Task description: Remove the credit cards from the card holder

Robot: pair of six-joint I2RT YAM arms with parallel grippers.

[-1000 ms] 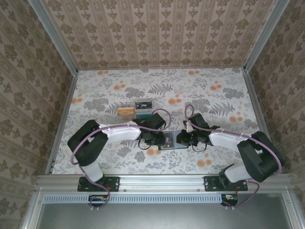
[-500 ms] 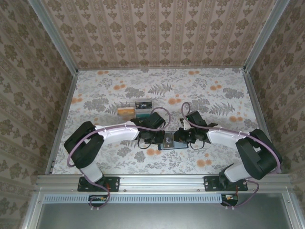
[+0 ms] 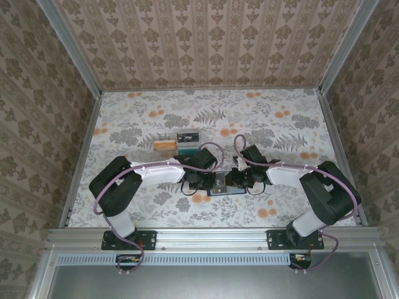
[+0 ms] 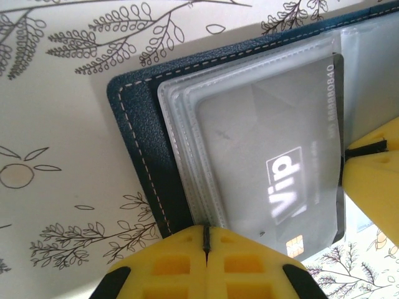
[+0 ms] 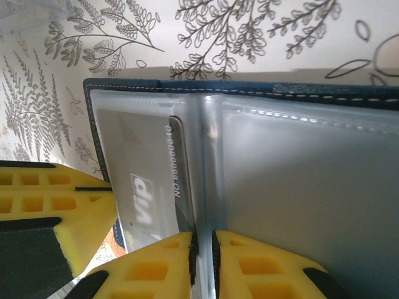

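Observation:
The navy card holder lies open on the floral table between my two grippers. In the left wrist view its cover carries clear sleeves, and the top sleeve holds a grey credit card printed "VIP". My left gripper is shut, its pads meeting on the near edge of the sleeve stack. In the right wrist view the same card sits in the left sleeve of the holder. My right gripper is closing around the clear sleeve fold at the spine, with a narrow gap between its pads.
A clear plastic box with orange and teal contents stands just behind the left gripper. The right gripper nearly touches the left one over the holder. Metal rails and patterned walls bound the table.
The left gripper has closed on the sleeve edge. The right arm has shifted left, closer to the holder's middle, and its jaws stand slightly wider.

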